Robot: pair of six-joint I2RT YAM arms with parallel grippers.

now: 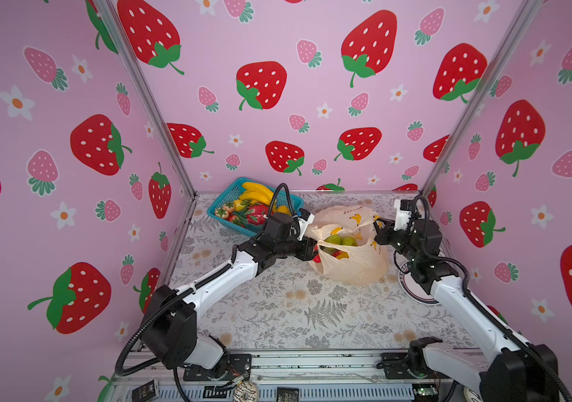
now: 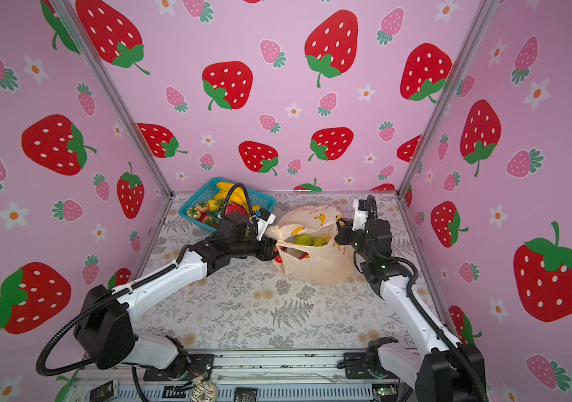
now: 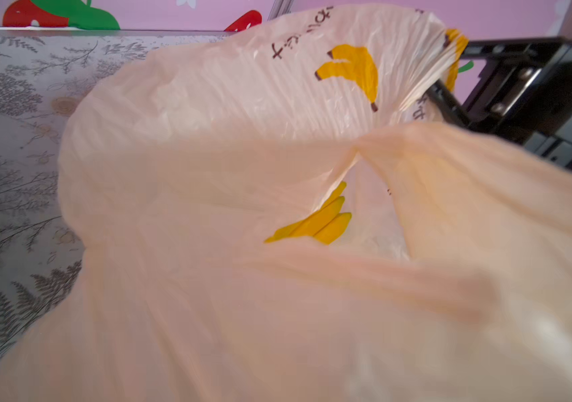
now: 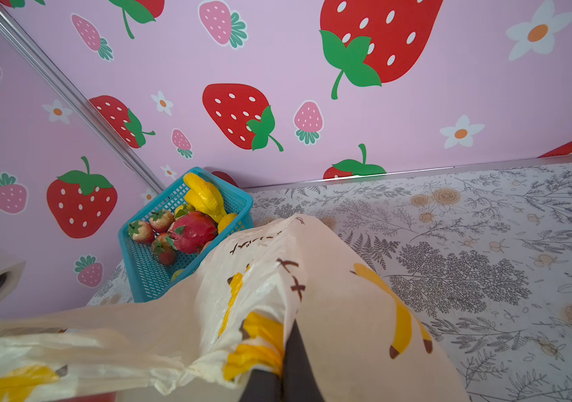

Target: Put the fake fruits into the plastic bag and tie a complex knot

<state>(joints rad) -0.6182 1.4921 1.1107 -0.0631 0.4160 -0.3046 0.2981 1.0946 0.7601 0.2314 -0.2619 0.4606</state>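
Observation:
The plastic bag (image 1: 350, 268) (image 2: 315, 271) stands on the table with its mouth open. Green pears (image 1: 333, 239) (image 2: 303, 239) and a red strawberry (image 1: 336, 253) lie inside it. My right gripper (image 1: 378, 226) (image 4: 286, 369) is shut on the bag's right rim, holding it up. My left gripper (image 1: 314, 249) (image 2: 274, 249) reaches into the bag's left side. Bag film (image 3: 208, 209) covers the left wrist view, so its jaws are hidden. More fake fruits fill the basket: bananas (image 1: 258, 191) (image 4: 204, 198), a dragon fruit (image 1: 256, 213) (image 4: 192, 231) and strawberries (image 4: 141, 231). No knot shows.
The teal mesh basket (image 1: 220, 203) (image 2: 194, 203) (image 4: 145, 271) sits in the back left corner, just behind my left wrist. Pink walls close in the table on three sides. A round dark-rimmed disc (image 1: 413, 289) lies under my right arm. A doughnut (image 1: 245, 391) sits on the front rail.

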